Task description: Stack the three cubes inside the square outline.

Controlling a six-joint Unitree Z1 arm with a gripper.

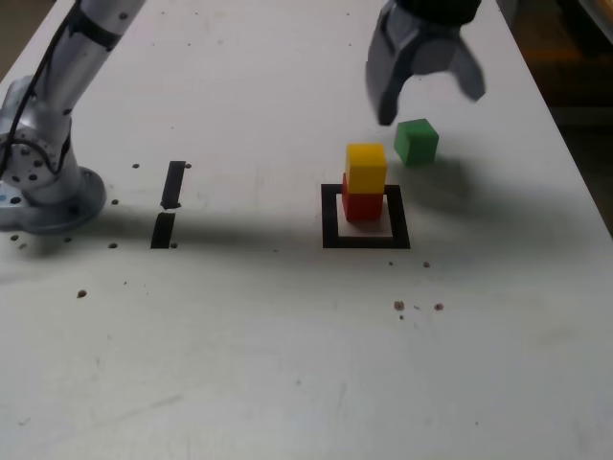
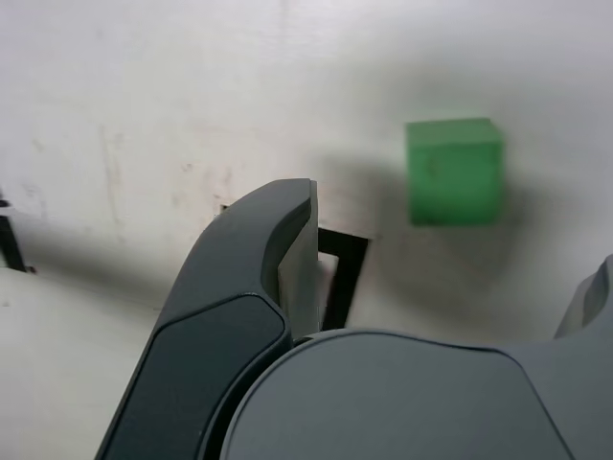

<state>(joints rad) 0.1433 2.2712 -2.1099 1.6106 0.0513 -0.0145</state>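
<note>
The claw [image 1: 428,96] hangs at about one o'clock in the exterior view, its two grey fingers [image 1: 386,81] spread apart and pointing down, gripping nothing. The arm [image 1: 67,72] rises from its base [image 1: 48,196] at nine o'clock.

The exterior view looks down at an angle over the white desk [image 1: 287,364]. The wrist view faces down, close; both share the small green cube [image 1: 417,141] [image 2: 452,171].

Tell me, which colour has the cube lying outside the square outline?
Green. The green cube shows best in the wrist view.
</note>
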